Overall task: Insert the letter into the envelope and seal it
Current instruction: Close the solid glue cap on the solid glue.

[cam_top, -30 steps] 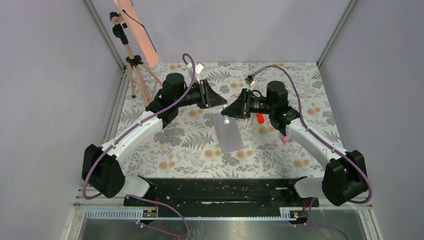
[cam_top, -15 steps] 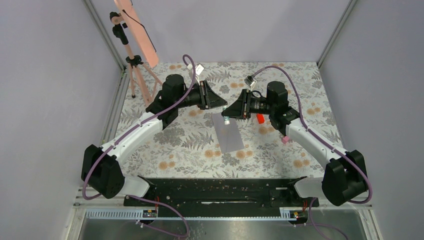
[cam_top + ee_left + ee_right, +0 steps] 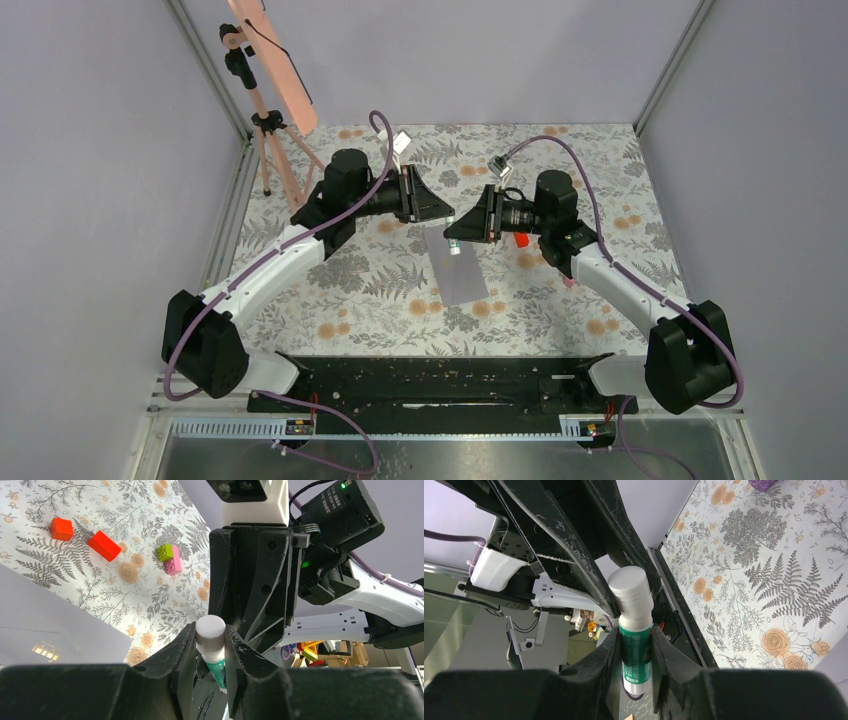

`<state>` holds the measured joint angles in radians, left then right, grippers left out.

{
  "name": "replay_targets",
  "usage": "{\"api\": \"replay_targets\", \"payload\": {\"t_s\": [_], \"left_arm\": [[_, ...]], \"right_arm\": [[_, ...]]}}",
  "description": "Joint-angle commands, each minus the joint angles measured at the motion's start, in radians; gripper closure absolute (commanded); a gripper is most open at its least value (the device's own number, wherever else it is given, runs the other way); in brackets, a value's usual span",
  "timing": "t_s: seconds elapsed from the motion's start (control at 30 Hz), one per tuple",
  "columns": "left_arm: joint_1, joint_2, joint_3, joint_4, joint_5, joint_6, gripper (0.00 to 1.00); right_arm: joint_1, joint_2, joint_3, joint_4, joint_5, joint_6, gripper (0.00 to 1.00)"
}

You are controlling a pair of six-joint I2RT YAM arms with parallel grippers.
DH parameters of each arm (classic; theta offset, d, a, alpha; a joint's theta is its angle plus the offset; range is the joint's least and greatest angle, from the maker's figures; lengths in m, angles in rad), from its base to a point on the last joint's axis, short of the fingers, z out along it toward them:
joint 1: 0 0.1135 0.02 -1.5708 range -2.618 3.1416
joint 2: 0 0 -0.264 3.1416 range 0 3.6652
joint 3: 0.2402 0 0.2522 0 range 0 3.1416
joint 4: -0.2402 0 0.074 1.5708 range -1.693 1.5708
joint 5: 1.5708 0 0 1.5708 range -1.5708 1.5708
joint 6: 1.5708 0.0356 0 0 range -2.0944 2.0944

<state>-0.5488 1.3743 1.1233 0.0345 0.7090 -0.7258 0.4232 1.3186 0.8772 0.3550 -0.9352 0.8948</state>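
Note:
The grey-lilac envelope [image 3: 457, 268] lies flat on the floral table; its corner shows in the left wrist view [image 3: 45, 620]. The letter is hidden. A glue stick [image 3: 453, 247] with a green body and white cap hangs between both grippers above the envelope's far end. My left gripper [image 3: 446, 214] is shut on the white cap [image 3: 210, 629]. My right gripper [image 3: 454, 234] is shut on the green body [image 3: 635, 652]. The two grippers meet tip to tip, with the left gripper's fingers [image 3: 574, 565] right in front of the right wrist camera.
Two red bricks [image 3: 61, 528] [image 3: 104, 545] and a green-and-pink brick [image 3: 169, 559] lie right of the envelope; one red brick shows from above [image 3: 521, 238]. A pink piece [image 3: 570, 282] lies by the right arm. A tripod [image 3: 265, 125] stands at back left.
The right wrist has shifted slightly toward the front and lower, and the glue stick has moved a little nearer the envelope. Both grips are unchanged.

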Motion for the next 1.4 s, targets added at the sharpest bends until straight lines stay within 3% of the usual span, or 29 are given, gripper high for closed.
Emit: {"api": "replay_targets", "payload": {"t_s": [0.0, 0.73, 1.0, 1.2, 1.37], "left_arm": [[-0.046, -0.069, 0.016, -0.027, 0.246, -0.014, 0.91], [-0.089, -0.081, 0.015, -0.016, 0.197, -0.017, 0.91], [-0.097, -0.09, -0.011, -0.028, 0.222, -0.013, 0.91], [-0.098, -0.115, -0.022, -0.033, 0.181, -0.006, 0.91], [-0.112, -0.125, -0.034, -0.05, 0.093, -0.018, 0.91]], "right_arm": [[-0.05, -0.016, -0.021, 0.187, 0.135, -0.022, 1.0], [-0.051, -0.003, -0.038, 0.17, 0.203, 0.038, 1.0], [-0.05, -0.015, -0.026, 0.148, 0.241, -0.031, 1.0], [-0.051, -0.025, -0.015, 0.153, 0.329, -0.015, 1.0], [-0.05, -0.019, -0.04, 0.252, 0.389, 0.071, 1.0]]}}
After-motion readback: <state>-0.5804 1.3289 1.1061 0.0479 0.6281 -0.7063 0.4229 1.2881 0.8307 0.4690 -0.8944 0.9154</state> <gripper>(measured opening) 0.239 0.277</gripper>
